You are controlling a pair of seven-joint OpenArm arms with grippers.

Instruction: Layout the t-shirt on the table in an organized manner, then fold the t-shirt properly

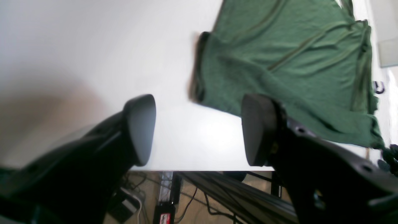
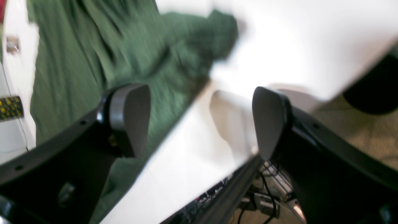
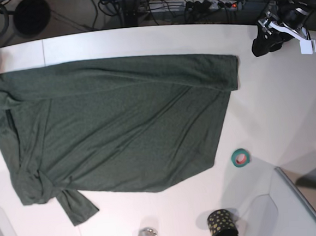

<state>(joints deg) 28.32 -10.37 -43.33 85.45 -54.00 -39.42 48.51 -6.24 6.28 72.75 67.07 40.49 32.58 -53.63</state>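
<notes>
the t-shirt lies spread across the left and middle of the table in the base view, with a black dotted cup at bottom centre, contents unseen. the left gripper hangs over the table edge, fingers wide, empty. the right gripper likewise, fingers wide, holding nothing

No text, label or number is legible anywhere.
</notes>
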